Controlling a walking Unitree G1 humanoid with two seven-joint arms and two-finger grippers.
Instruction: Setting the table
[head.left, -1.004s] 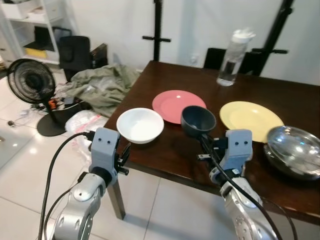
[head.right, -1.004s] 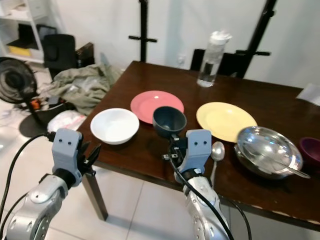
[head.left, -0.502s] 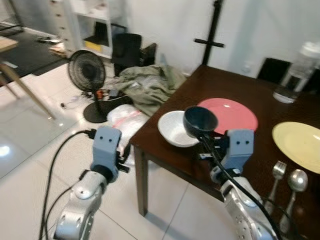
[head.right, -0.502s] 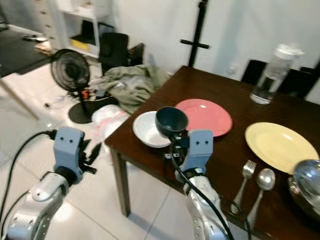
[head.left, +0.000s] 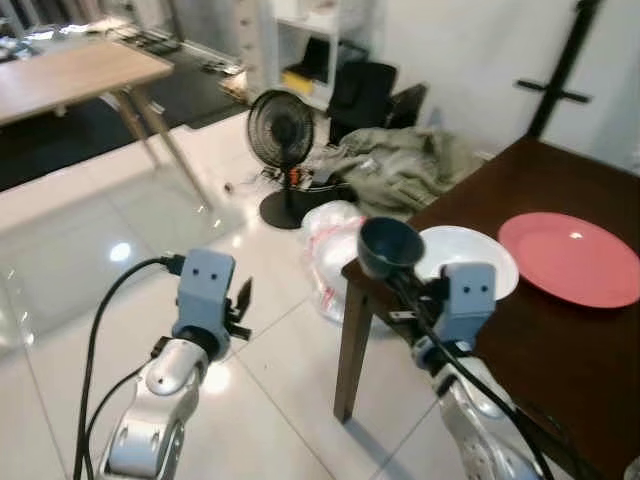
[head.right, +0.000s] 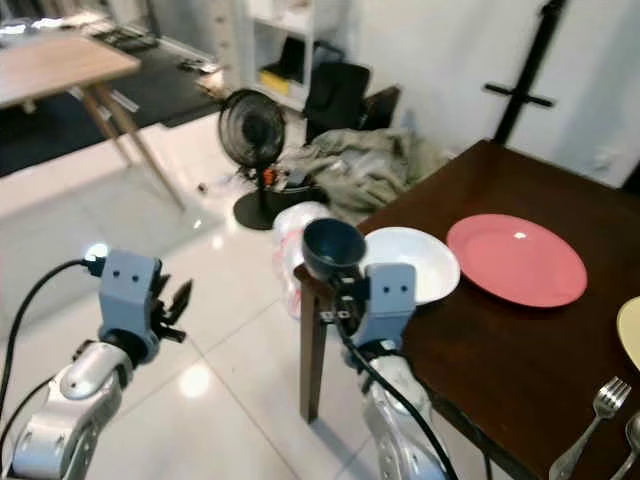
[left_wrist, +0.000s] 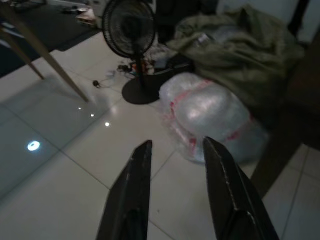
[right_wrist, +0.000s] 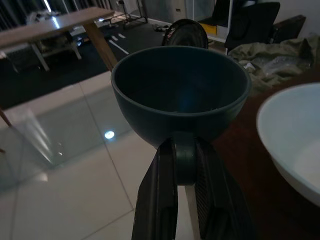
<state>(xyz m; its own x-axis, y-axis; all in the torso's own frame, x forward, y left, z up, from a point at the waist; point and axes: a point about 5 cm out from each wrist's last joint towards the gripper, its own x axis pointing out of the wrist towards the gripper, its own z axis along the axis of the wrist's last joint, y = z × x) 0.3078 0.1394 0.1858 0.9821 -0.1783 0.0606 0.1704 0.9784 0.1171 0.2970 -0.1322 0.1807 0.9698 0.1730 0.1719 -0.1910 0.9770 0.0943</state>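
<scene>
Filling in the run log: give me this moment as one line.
right hand: shut on dark blue bowl, held above dark table corner | left hand: open, idle over floor | white bowl, pink plate: on table

Soft blur, dim wrist views

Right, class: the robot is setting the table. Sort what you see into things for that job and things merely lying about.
For the job:
- dark blue bowl, clamped in the right gripper
- white bowl
- pink plate
- fork
- dark table

Lying about:
- black fan
- heap of green cloth
- plastic bag
- wooden table
</scene>
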